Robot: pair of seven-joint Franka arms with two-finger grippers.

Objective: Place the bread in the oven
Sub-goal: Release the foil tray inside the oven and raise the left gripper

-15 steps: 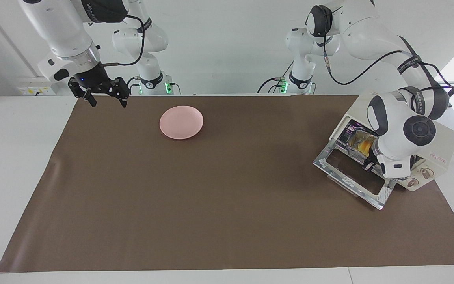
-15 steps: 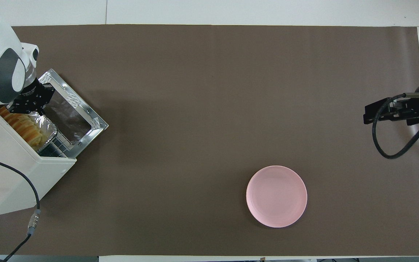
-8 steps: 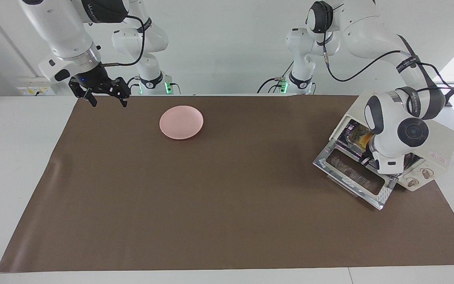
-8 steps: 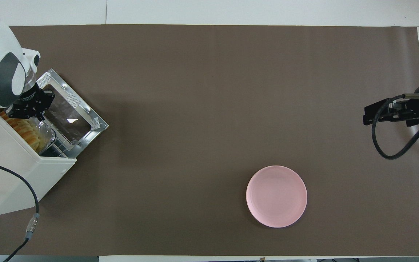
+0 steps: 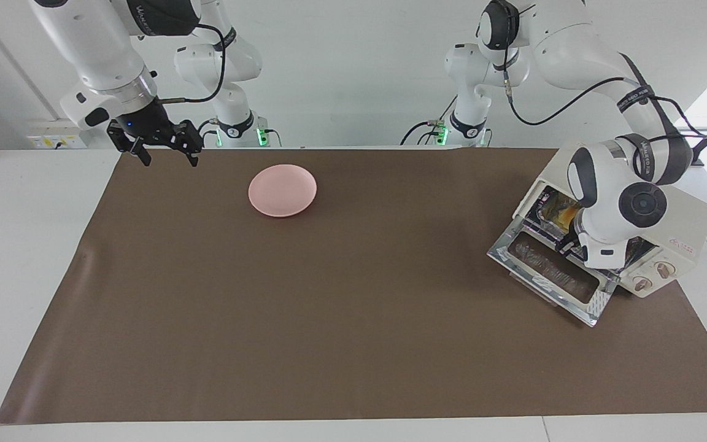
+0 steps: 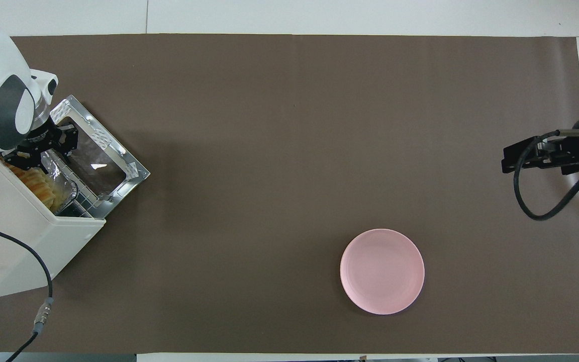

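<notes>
Brown mat, oven (image 5: 672, 227) door down: bread (image 6: 38, 185) sat inside on its foil tray (image 6: 63, 187), and the left gripper (image 6: 40, 151) was still there, jaws apart. Right gripper (image 5: 160, 147) waited, open.

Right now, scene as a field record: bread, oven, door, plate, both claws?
bread: inside the oven, lying in a foil tray
oven: at the left arm's end of the table
oven door: dropped open
plate: pink, nothing on it, nearer the right arm's end
left claw: at the oven mouth, over the tray
right claw: open, waiting over the mat's edge
</notes>
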